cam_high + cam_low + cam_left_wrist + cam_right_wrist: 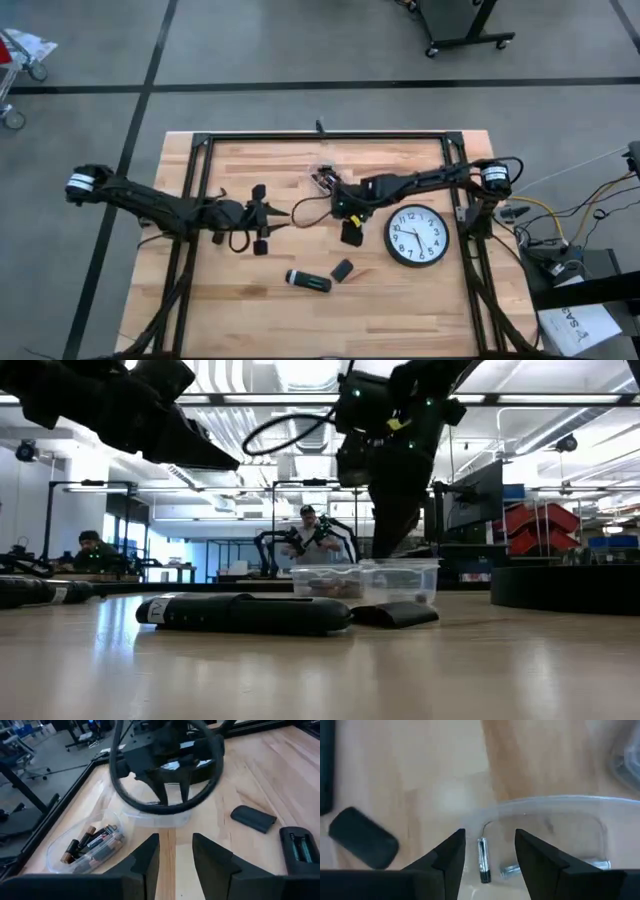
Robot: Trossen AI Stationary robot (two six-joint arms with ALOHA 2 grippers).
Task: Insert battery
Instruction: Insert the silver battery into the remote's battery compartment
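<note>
A black remote [308, 281] lies near the table's front with its battery bay open [300, 847]. Its loose black cover [342, 270] lies flat beside it. A shallow clear tray [555, 820] holds a battery [483, 860] lying flat, with another [507, 869] next to it. My right gripper [490, 857] is open above this tray, with one finger to each side of the first battery. My left gripper [175, 855] is open and holds nothing; it is left of centre, facing the right arm.
A clear container [92, 845] with several batteries sits on the table toward the far side. A round white wall clock [417, 235] lies flat at the right. A black frame [200, 150] borders the table. People are in the room beyond it.
</note>
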